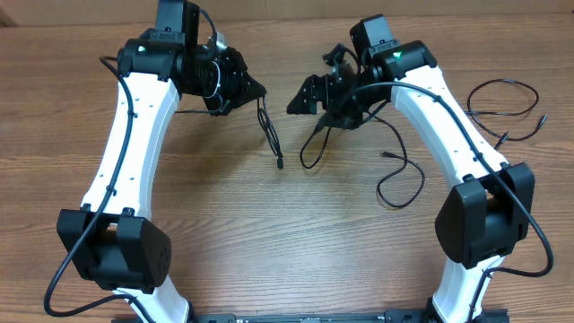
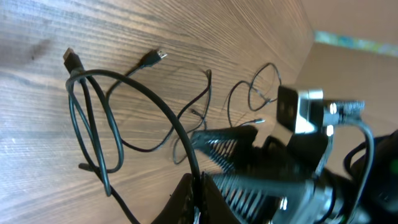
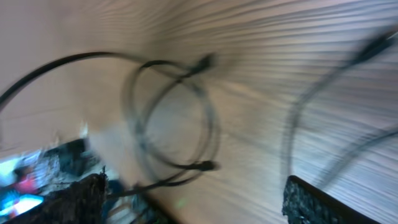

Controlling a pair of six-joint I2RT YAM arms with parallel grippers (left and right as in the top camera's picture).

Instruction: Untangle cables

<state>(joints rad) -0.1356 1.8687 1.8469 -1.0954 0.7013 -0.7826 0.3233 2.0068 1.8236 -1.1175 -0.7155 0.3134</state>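
Note:
My left gripper point(image 1: 254, 90) is shut on a thin black cable point(image 1: 269, 127) that hangs from it in a narrow loop, ending in a plug point(image 1: 281, 164) near the table. In the left wrist view the jaws pinch this cable point(image 2: 93, 118) at the bottom of the frame, and its plug point(image 2: 71, 59) lies at the upper left. My right gripper point(image 1: 300, 100) faces the left one a short way off, open, with nothing between its fingers point(image 3: 323, 200). The blurred right wrist view shows the held cable's loop point(image 3: 174, 118) hanging in the air ahead. More cable point(image 1: 399, 184) curls under the right arm.
A separate thin black cable point(image 1: 507, 112) lies looped at the far right of the wooden table point(image 1: 287, 233). Another small plug point(image 2: 158, 55) rests on the wood beyond the held loop. The arms' bases stand at the front corners.

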